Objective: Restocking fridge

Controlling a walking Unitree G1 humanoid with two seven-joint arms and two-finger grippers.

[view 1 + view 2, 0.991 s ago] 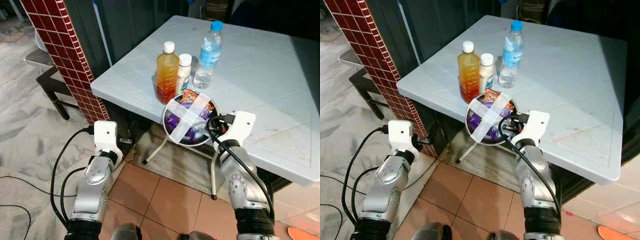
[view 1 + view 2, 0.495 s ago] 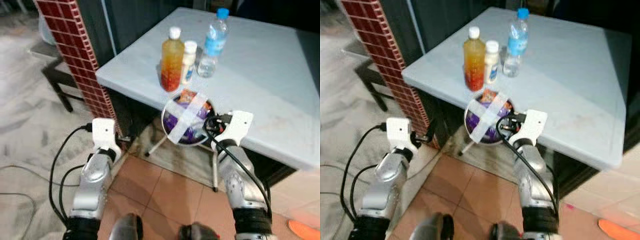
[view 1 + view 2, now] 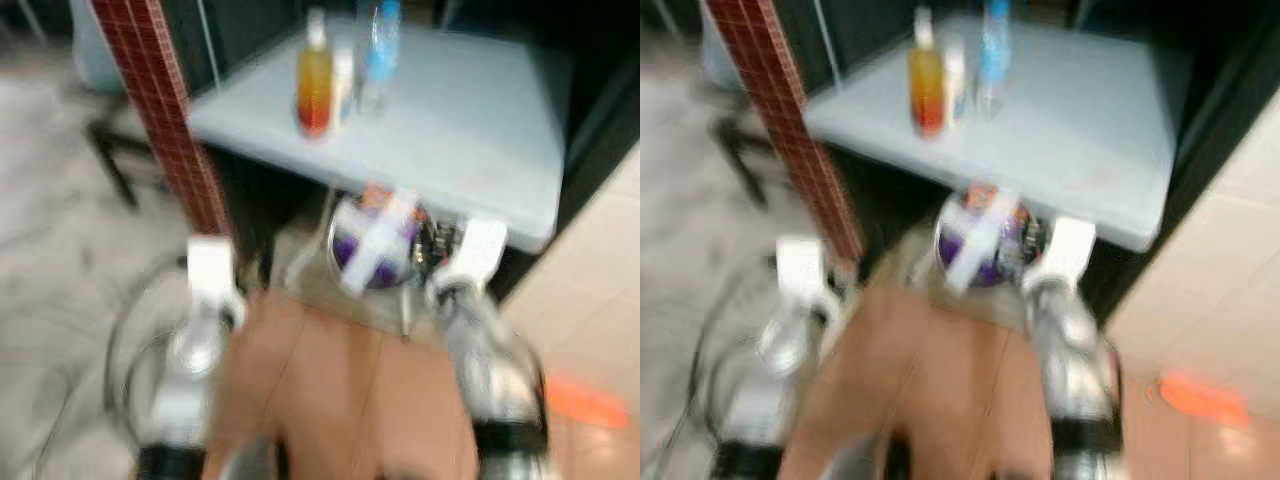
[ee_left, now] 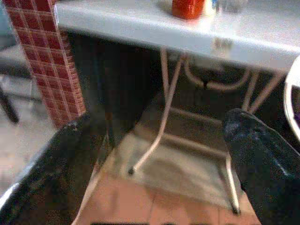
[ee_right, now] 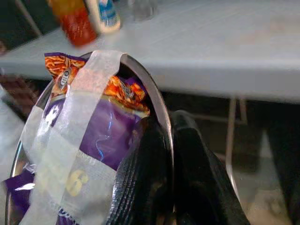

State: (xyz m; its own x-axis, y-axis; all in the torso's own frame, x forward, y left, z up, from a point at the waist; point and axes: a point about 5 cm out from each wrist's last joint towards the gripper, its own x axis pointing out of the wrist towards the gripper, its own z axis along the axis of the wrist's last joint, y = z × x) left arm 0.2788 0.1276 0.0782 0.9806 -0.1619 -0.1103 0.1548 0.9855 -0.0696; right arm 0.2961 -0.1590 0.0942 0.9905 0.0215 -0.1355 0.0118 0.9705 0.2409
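- While the head views are blurred, the right wrist view is sharp: the right gripper (image 5: 171, 154) is clamped on the rim of a metal bowl (image 5: 157, 101), one black finger inside the rim and one outside, pressed together on the thin edge.
- Snack packets (image 5: 101, 126), purple and orange, fill that bowl and are strapped down by crossed strips of pale tape (image 5: 77, 110).
- Taking the light blue table (image 3: 470, 110) as the landmark, the bowl hangs clear of it, just off its near edge and below the top, over the tiled floor (image 3: 330, 370).
- On the table by its near edge, toward the left end, stand an orange juice bottle (image 3: 314, 75), a small white bottle (image 3: 343, 85) touching it, and a water bottle (image 3: 375, 55) just beside them; they seem to be stock waiting their turn.
- Nearer the brick pillar (image 3: 165, 110) at the table's left, the left gripper (image 4: 154, 154) is spread wide and holds nothing, pointing under the table at its legs.
- Judgement: the step is carrying the bowl to the fridge. A pinch on one rim point lets the bowl swing, so keep the wrist level, walk smoothly and keep the bowl off the table edge.
- The tape should hold the packets in, yet a hard tilt could twist the rim out of the pinch.
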